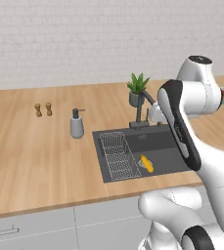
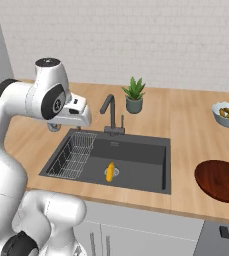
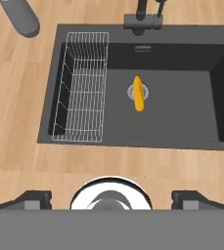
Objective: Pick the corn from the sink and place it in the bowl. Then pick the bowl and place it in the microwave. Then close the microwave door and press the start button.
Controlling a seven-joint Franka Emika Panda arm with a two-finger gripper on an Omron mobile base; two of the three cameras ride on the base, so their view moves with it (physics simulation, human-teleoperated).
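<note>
Corn (image 3: 139, 93) lay across the round steel drain (image 3: 131, 91) on the floor of the dark sink (image 3: 182, 132), beside the wire rack (image 3: 81, 88). Above the counter's near edge, the gripper (image 3: 111, 199) hung with fingers spread wide and empty, while the reddish-brown bowl (image 2: 221, 181) sat on the counter right of the basin.

We see our white arm with dark joints (image 2: 16, 115) rise from the base, bend sharply at a high elbow and reach forward, its wrist turned so the hand looks straight down. Our two-finger gripper with small dark tips (image 3: 111, 199) hangs in the air with its jaws spread wide apart, gripping nothing and touching no surface.
</note>
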